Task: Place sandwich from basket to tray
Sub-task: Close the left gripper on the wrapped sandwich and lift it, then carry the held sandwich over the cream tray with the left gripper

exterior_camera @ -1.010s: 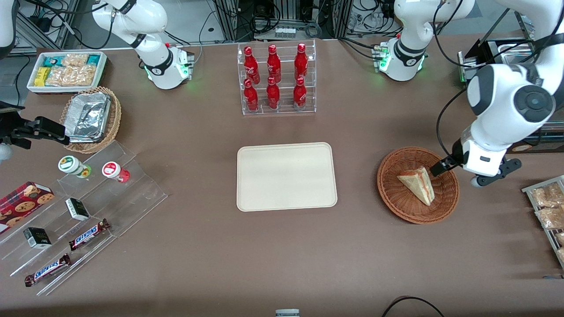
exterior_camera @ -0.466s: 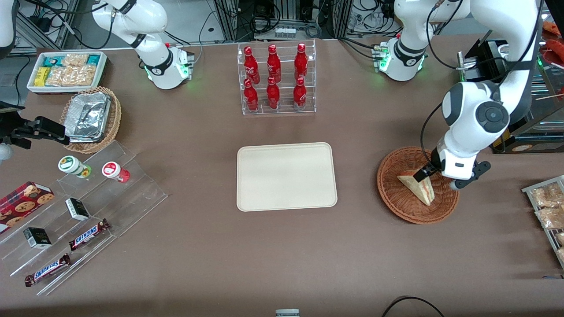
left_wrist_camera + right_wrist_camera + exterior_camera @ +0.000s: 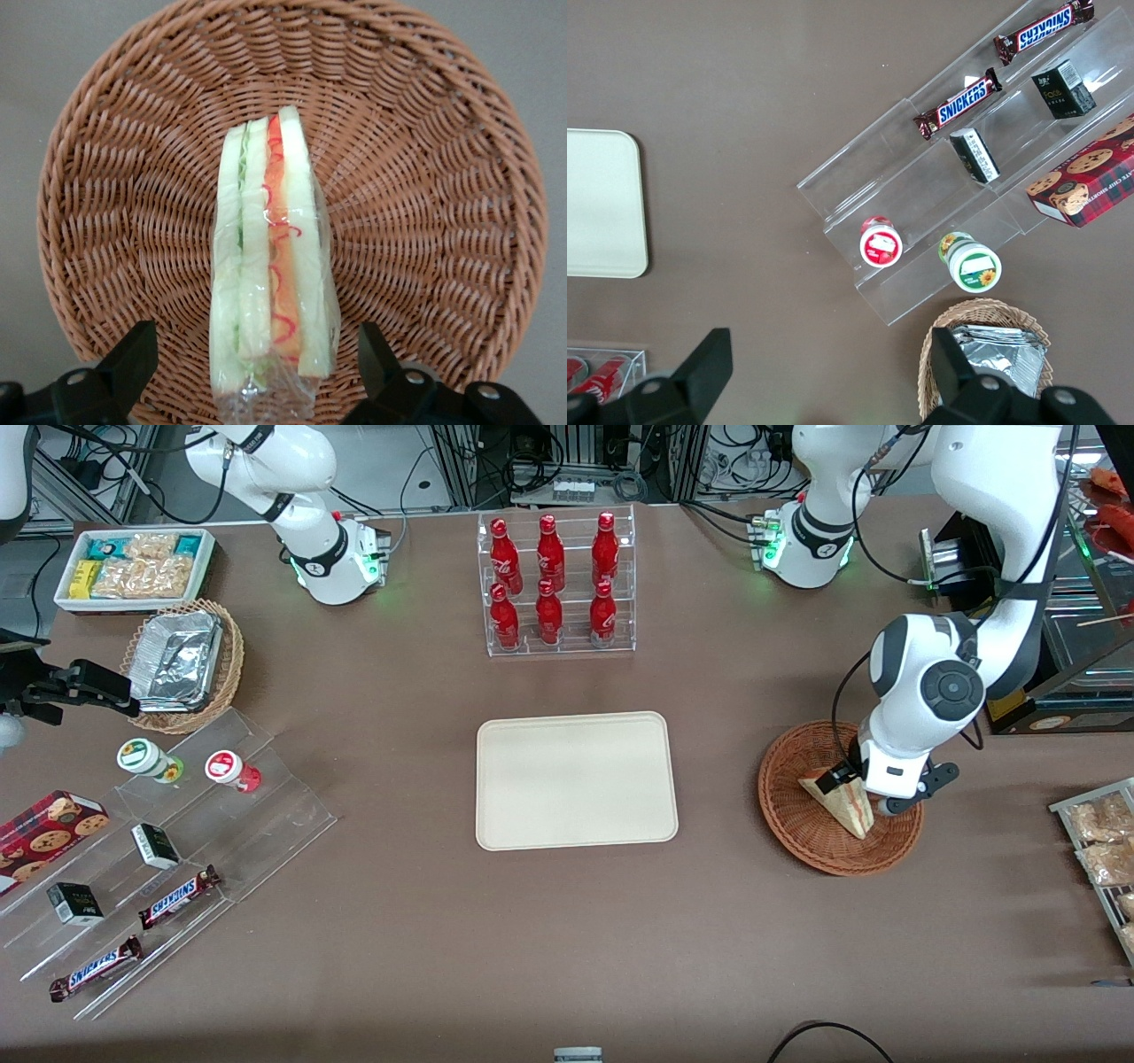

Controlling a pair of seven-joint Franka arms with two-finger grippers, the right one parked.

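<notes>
The sandwich (image 3: pixel 839 801), a wrapped wedge of white bread with red-orange and green filling, lies in the reddish-brown woven basket (image 3: pixel 791 825) toward the working arm's end of the table. My left gripper (image 3: pixel 858 793) hangs low over the basket, open. Its black fingers stand one on each side of the sandwich's wide end without touching it. The left wrist view shows the sandwich (image 3: pixel 270 266) edge-on in the basket (image 3: pixel 425 177), with the gripper (image 3: pixel 255 345) astride its wrapped end. The cream tray (image 3: pixel 576 779) lies flat at mid-table, also seen in the right wrist view as the tray (image 3: pixel 602 204).
A clear rack of red bottles (image 3: pixel 554 584) stands farther from the front camera than the tray. A rack of packaged snacks (image 3: pixel 1103 841) sits at the working arm's table edge. Toward the parked arm's end are acrylic steps with candy bars (image 3: pixel 159 841), a foil-filled wicker basket (image 3: pixel 182 664) and a white snack bin (image 3: pixel 133 567).
The left arm has come down over the basket. Its open gripper moved from above the basket to astride the sandwich. The sandwich has not moved.
</notes>
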